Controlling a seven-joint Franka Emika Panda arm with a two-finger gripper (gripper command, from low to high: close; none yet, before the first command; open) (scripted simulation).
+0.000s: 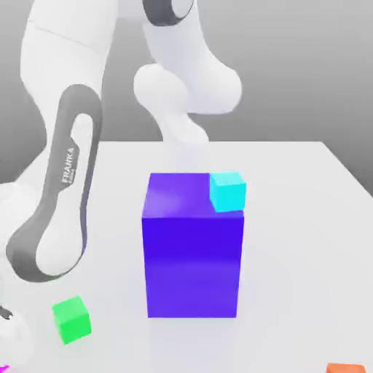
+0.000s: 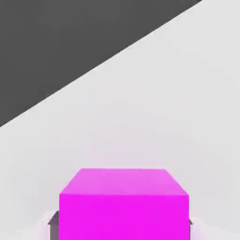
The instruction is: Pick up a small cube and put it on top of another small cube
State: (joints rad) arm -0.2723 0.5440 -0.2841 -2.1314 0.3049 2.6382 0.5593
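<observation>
A small magenta cube (image 2: 123, 201) sits on the white table (image 2: 178, 117), close up in the hand view. My gripper (image 2: 122, 225) is shut on it, and a dark fingertip (image 2: 53, 224) presses against each of its two sides. In the exterior view the arm (image 1: 65, 189) bends down toward the exterior view's lower left, where a sliver of the magenta cube (image 1: 3, 368) peeks in at the frame's corner. A small cyan cube (image 1: 227, 191) rests on the near right corner of a tall blue block (image 1: 191, 255). A small green cube (image 1: 71, 319) lies on the table near the arm.
The tall blue block stands in the middle of the table (image 1: 306, 240). An orange object (image 1: 345, 368) shows at the front edge on the exterior view's right. The table's edge (image 2: 93, 68) runs diagonally beyond the magenta cube.
</observation>
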